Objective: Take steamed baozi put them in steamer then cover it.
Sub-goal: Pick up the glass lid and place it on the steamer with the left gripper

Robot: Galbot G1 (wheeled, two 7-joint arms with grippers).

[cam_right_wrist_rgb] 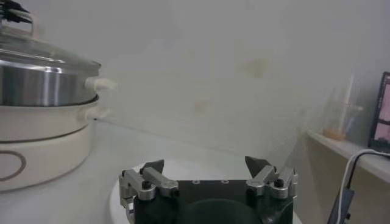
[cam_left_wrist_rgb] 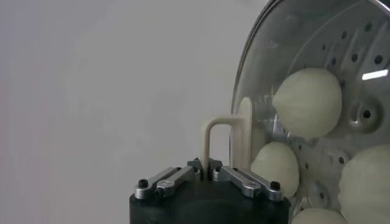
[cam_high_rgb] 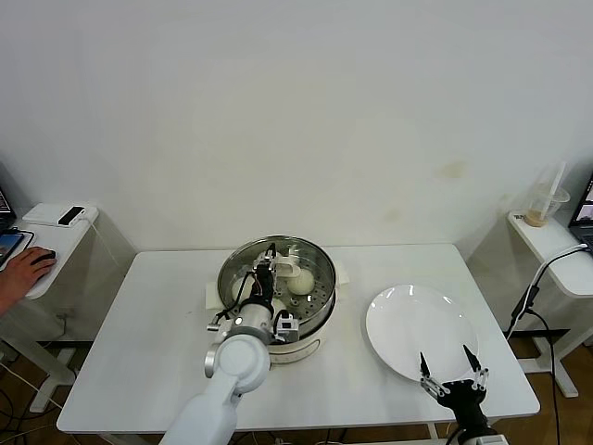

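Observation:
The steamer (cam_high_rgb: 313, 326) stands mid-table on its white base, with the glass cover (cam_high_rgb: 320, 264) lying on top. Through the glass I see round cream baozi (cam_left_wrist_rgb: 308, 102) on the perforated tray, another (cam_left_wrist_rgb: 277, 167) beside it and a third (cam_left_wrist_rgb: 365, 176). My left gripper (cam_left_wrist_rgb: 204, 170) is over the pot, its fingertips closed on one leg of the cover's cream bar handle (cam_left_wrist_rgb: 222, 125). In the head view the same gripper (cam_high_rgb: 264, 278) hides part of the cover. My right gripper (cam_high_rgb: 451, 363) hangs open over the plate's near edge, holding nothing.
An empty white plate (cam_high_rgb: 417, 324) lies right of the steamer. The right wrist view shows the steamer (cam_right_wrist_rgb: 36, 79) with its cover (cam_right_wrist_rgb: 42, 55) seated. A side table with a person's hand (cam_high_rgb: 23, 269) stands left; another with a plastic cup (cam_high_rgb: 547, 206) stands right.

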